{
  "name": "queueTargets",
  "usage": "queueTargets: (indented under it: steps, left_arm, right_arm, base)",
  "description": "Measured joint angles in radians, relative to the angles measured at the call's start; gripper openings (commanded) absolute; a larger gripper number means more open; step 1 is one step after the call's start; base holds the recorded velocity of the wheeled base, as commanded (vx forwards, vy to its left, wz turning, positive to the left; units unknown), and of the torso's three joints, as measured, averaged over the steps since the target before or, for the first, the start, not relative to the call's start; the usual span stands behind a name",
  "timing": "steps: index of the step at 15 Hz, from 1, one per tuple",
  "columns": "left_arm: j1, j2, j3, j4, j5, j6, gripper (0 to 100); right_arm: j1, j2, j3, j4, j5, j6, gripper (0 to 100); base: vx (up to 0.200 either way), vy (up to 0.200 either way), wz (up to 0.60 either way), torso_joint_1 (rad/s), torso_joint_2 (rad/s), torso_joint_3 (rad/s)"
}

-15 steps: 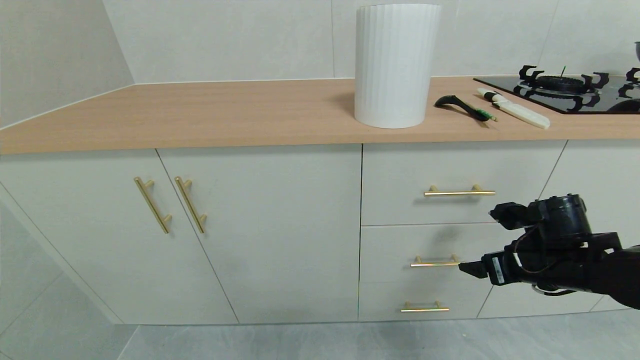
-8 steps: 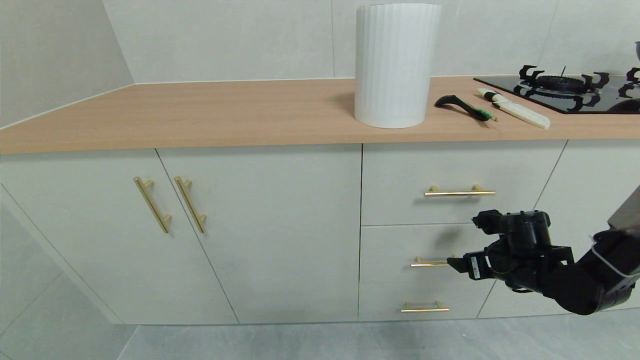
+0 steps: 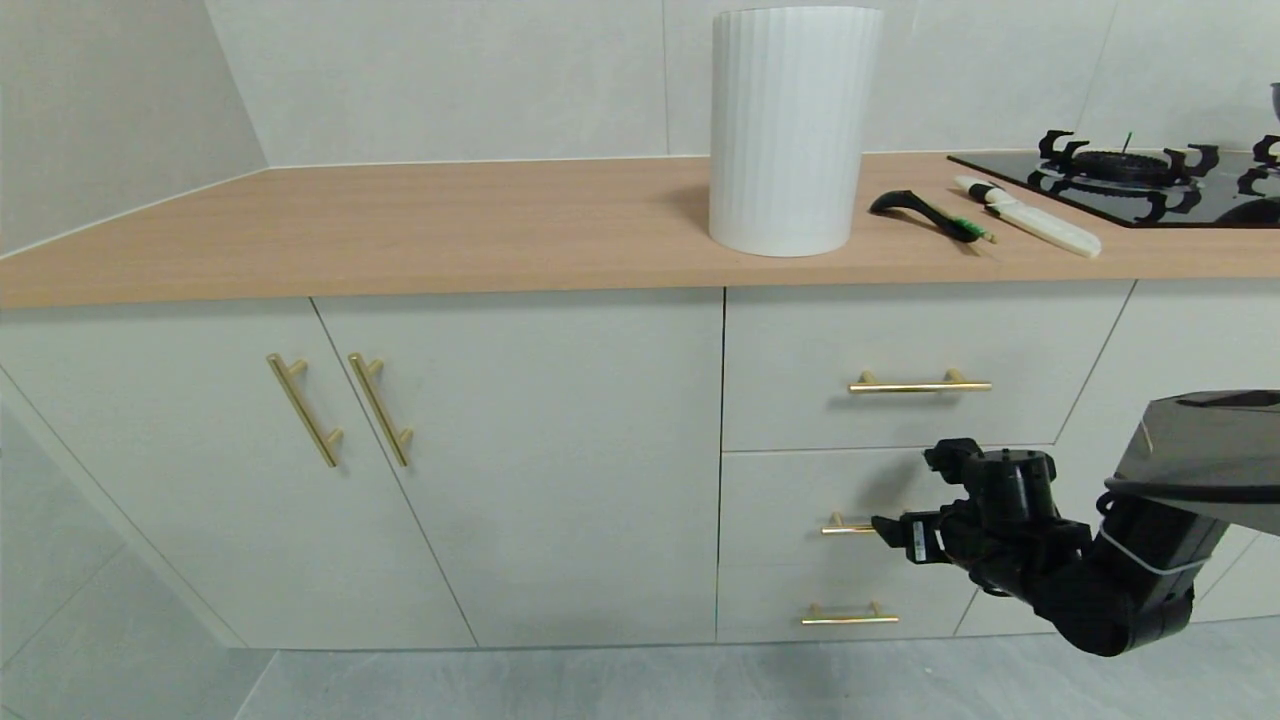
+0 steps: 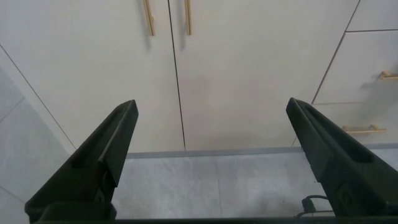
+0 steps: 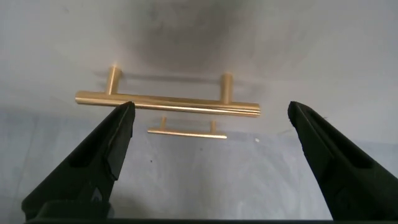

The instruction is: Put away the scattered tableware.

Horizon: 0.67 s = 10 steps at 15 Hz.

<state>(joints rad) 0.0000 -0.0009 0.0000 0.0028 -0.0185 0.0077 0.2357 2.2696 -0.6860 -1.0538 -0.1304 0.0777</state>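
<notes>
Two utensils lie on the wooden counter (image 3: 400, 225) to the right: a black-handled peeler (image 3: 928, 214) and a white knife (image 3: 1030, 228). My right gripper (image 3: 893, 522) is low in front of the drawer stack, at the right end of the middle drawer's brass handle (image 3: 845, 526). In the right wrist view the right gripper (image 5: 209, 112) is open, its fingers wide apart, the left one's tip overlapping that brass handle (image 5: 168, 104), holding nothing. My left gripper (image 4: 211, 106) is open and empty, facing the cabinet doors (image 4: 249, 68) above the floor.
A tall white ribbed canister (image 3: 793, 130) stands on the counter beside the utensils. A black gas hob (image 3: 1130, 180) is at the far right. The top drawer handle (image 3: 920, 384) and bottom drawer handle (image 3: 850, 618) flank the middle one. Double doors with two brass handles (image 3: 340, 408) are on the left.
My right arm has moved left and toward the drawers, bringing the gripper from right of the middle handle up to its right end. The utensils have not moved.
</notes>
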Motion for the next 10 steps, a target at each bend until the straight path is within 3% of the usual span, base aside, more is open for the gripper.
queueTargets:
  steps: [3, 10]
  left_arm:
    - [0.0, 0.0, 0.0, 0.0, 0.0, 0.0, 100]
    - [0.0, 0.0, 0.0, 0.0, 0.0, 0.0, 100]
  right_arm:
    - [0.015, 0.061, -0.017, -0.077, -0.043, 0.0, 100]
    - [0.019, 0.131, -0.062, -0.088, -0.079, 0.008, 100]
  base:
    - [0.0, 0.0, 0.0, 0.0, 0.0, 0.0]
    - [0.0, 0.0, 0.0, 0.0, 0.0, 0.0]
